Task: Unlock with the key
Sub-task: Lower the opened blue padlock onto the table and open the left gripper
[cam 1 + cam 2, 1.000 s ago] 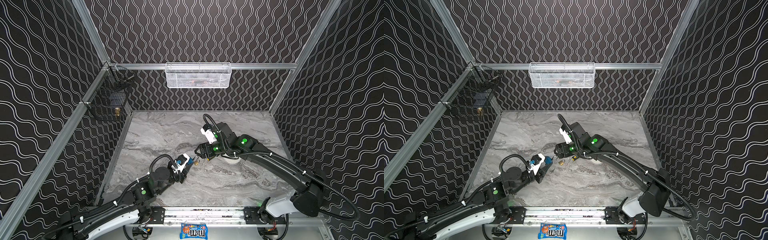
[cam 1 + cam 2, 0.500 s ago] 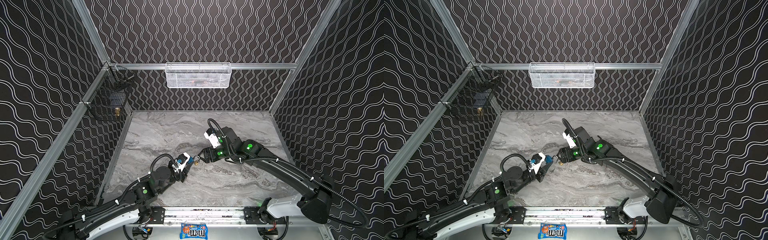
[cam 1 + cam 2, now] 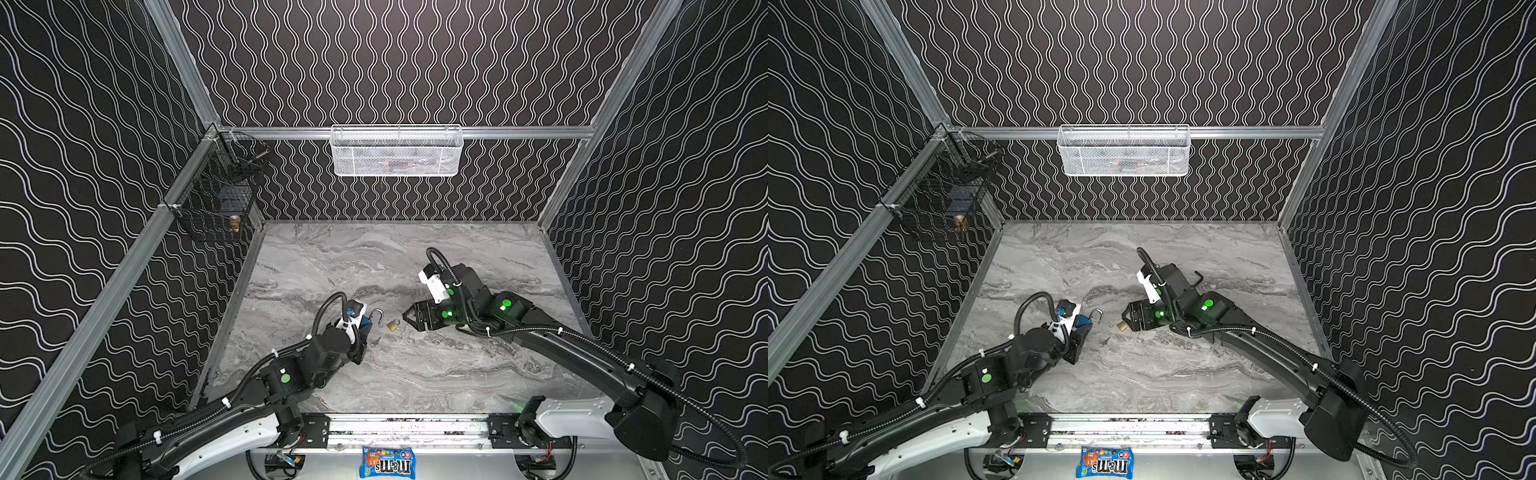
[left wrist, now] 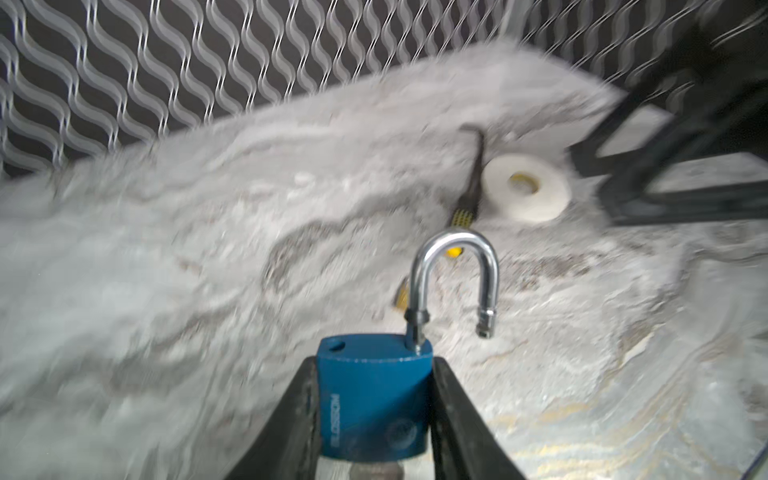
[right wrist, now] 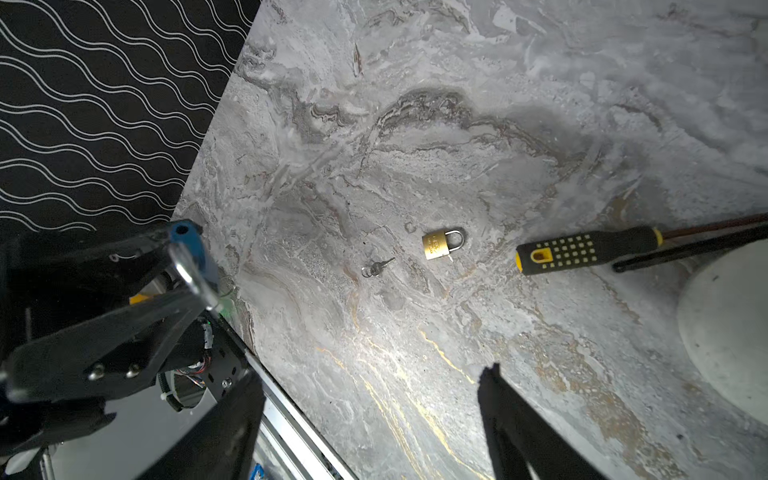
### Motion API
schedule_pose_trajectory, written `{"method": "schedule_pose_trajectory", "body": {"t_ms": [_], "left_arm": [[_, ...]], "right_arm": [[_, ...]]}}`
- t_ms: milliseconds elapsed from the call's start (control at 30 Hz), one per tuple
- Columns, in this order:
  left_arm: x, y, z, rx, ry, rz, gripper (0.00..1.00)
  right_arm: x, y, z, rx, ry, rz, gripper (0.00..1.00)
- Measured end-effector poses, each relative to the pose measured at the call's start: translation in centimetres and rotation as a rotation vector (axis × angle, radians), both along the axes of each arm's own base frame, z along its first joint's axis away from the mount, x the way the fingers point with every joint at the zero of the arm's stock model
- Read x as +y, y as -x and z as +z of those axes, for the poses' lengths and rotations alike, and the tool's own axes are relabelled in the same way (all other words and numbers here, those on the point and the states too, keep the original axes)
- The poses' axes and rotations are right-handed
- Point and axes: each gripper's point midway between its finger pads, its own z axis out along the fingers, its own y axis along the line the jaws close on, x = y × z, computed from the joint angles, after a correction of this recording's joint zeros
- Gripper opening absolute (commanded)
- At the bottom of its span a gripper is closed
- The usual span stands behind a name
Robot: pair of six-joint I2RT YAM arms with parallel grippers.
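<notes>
While your left gripper is clamped on the blue padlock, one of its fingers pressed to each side of the body, the chrome shackle stands upright. One leg is seated in the body and the other is lifted clear of its hole. You hold this lock above the table, left of centre in both top views.

You will find the key lying flat on the table on a small ring. It sits just beside the left gripper and near a small brass padlock, apart from both. The brass padlock lies on its side with its shackle seated.

Your right gripper hovers over the table. Its fingers are spread wide with nothing between them. In a top view the right gripper points at the brass padlock from the right and stops short of it.

Further items noted on the table:
- A screwdriver with a black and yellow handle lies beyond the brass padlock.
- A thin black hex key lies alongside the screwdriver shaft.
- A white roll of tape lies just beside both.

A white mesh basket hangs on the rear wall and a black wire basket on the left wall. A bag of M&M's rests at the front edge.
</notes>
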Motion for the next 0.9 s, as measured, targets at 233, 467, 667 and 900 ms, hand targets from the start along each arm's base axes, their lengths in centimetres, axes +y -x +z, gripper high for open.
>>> {"method": "schedule_pose_trajectory", "body": {"t_ms": [233, 467, 667, 900], "left_arm": [[1.9, 1.3, -5.4, 0.269, -0.155, 0.137, 0.00], [2.6, 1.7, -9.2, 0.406, -0.270, 0.234, 0.02], [3.1, 1.0, -12.0, 0.496, -0.331, 0.286, 0.06], [3.0, 0.8, -14.2, 0.580, -0.316, 0.296, 0.21]], "right_arm": [[0.1, 0.4, -3.7, 0.057, -0.026, -0.017, 0.82], [0.1, 0.8, -6.2, 0.095, -0.054, -0.045, 0.82], [0.1, 1.0, -6.9, 0.108, -0.079, -0.056, 0.82], [-0.4, 1.6, -7.6, 0.124, -0.099, -0.071, 0.82]]}}
